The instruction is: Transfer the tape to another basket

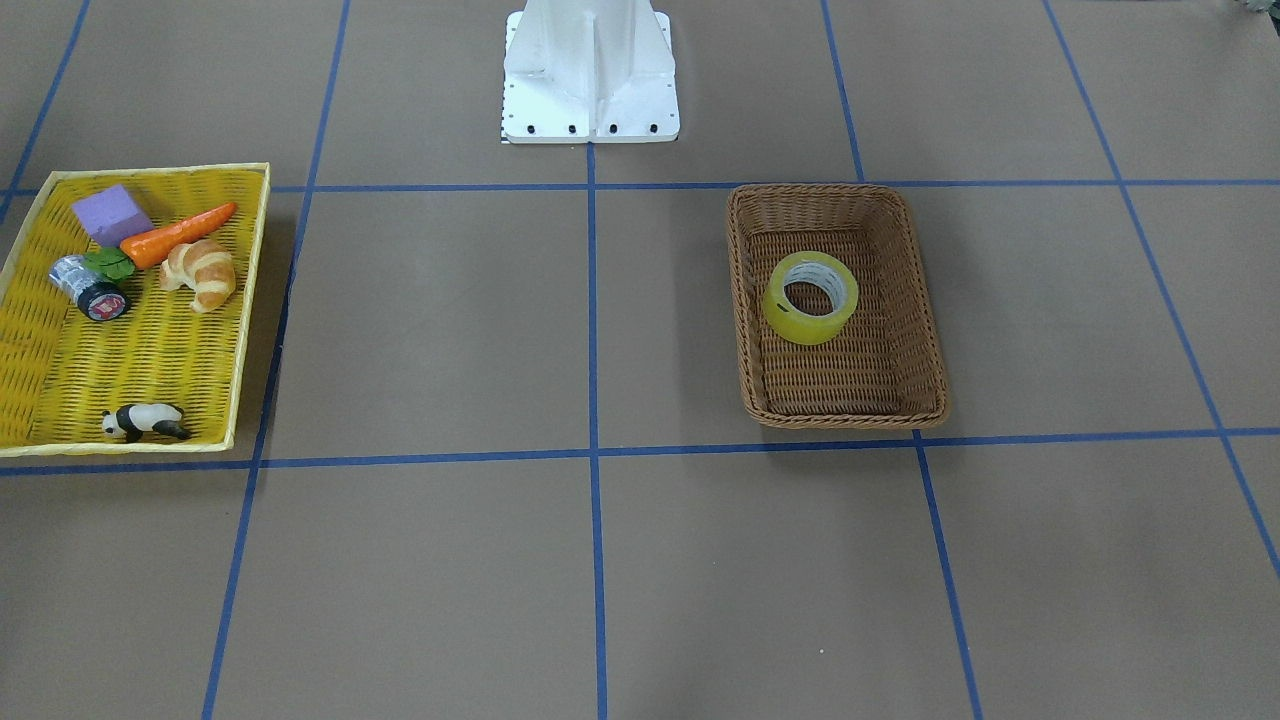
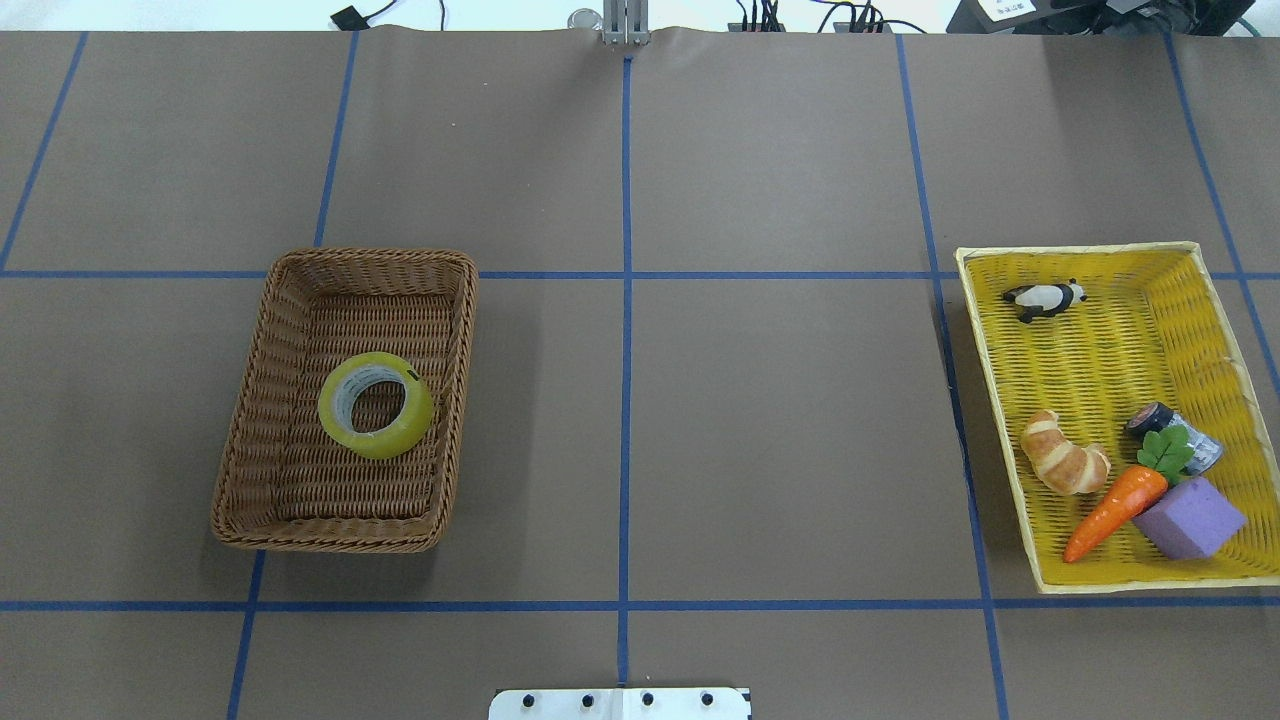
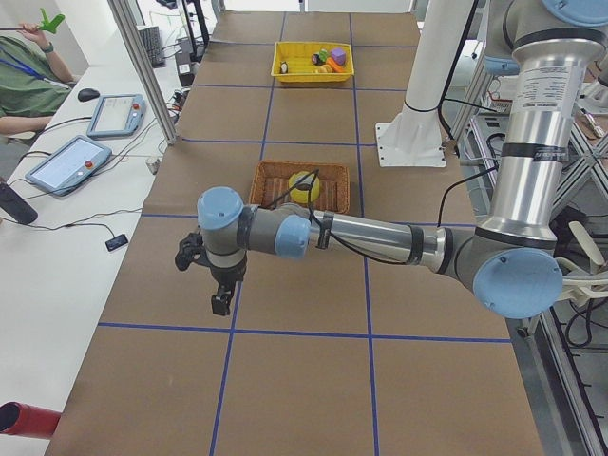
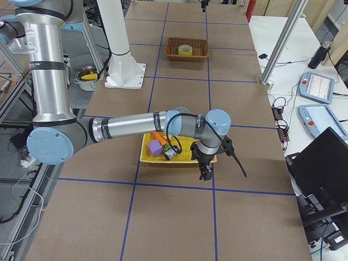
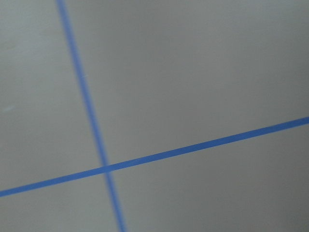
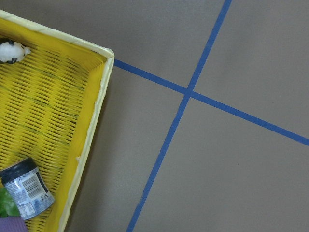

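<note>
The tape (image 1: 795, 325) is a yellow roll that lies inside the brown wicker basket (image 1: 840, 418); both also show in the overhead view, tape (image 2: 392, 440) and basket (image 2: 330, 540). My left gripper (image 3: 217, 285) shows only in the exterior left view, above bare table on the near side of that basket; it is open. My right gripper (image 4: 205, 171) shows only in the exterior right view, just off the near edge of the yellow tray (image 4: 147, 157); it is open too. Neither wrist view shows fingers.
The yellow tray (image 2: 1100, 340) holds a silver-and-black cylinder (image 2: 1175, 435), a croissant (image 2: 1062, 462), a carrot (image 2: 1115, 510), a purple block (image 2: 1190, 518) and a panda figure (image 2: 1043, 298). The robot's white base (image 1: 590, 80) stands at the table's edge. Blue tape lines grid the brown table.
</note>
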### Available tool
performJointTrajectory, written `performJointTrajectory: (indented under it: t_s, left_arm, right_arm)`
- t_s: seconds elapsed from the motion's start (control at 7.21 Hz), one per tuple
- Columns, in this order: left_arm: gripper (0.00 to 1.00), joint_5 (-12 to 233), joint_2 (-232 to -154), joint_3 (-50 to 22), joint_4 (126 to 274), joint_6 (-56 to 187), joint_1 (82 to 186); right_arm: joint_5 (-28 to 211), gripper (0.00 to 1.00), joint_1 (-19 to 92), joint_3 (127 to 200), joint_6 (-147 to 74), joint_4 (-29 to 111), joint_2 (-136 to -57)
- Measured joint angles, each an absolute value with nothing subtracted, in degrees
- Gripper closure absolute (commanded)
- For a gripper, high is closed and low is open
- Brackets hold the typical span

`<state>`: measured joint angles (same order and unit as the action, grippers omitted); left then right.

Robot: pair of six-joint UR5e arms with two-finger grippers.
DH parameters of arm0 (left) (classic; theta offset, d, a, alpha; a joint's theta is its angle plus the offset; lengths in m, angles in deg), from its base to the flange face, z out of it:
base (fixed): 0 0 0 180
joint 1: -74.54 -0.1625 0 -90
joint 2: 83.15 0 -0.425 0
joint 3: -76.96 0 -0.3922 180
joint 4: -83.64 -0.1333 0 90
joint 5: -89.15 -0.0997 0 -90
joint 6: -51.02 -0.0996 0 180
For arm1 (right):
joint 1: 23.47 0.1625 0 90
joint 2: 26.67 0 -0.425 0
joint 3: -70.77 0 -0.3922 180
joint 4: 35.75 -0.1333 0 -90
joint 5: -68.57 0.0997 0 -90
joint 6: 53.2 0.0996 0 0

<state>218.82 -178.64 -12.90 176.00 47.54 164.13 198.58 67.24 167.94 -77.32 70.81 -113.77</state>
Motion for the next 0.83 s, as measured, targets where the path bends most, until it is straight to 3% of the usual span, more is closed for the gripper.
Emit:
performJointTrajectory:
  t_s: [0.42,0.83]
  left_arm:
    - [0.02,219.3,-176.0,-9.9,176.0,44.9,167.8]
    - [0.02,222.6,-175.7,-12.4,176.0,53.3,166.7]
  right_arm:
    - [198.8,0.00,70.3,164.3,-77.3,70.9,-115.1]
    - [198.7,0.00,71.1,161.9,-71.3,70.6,-115.1]
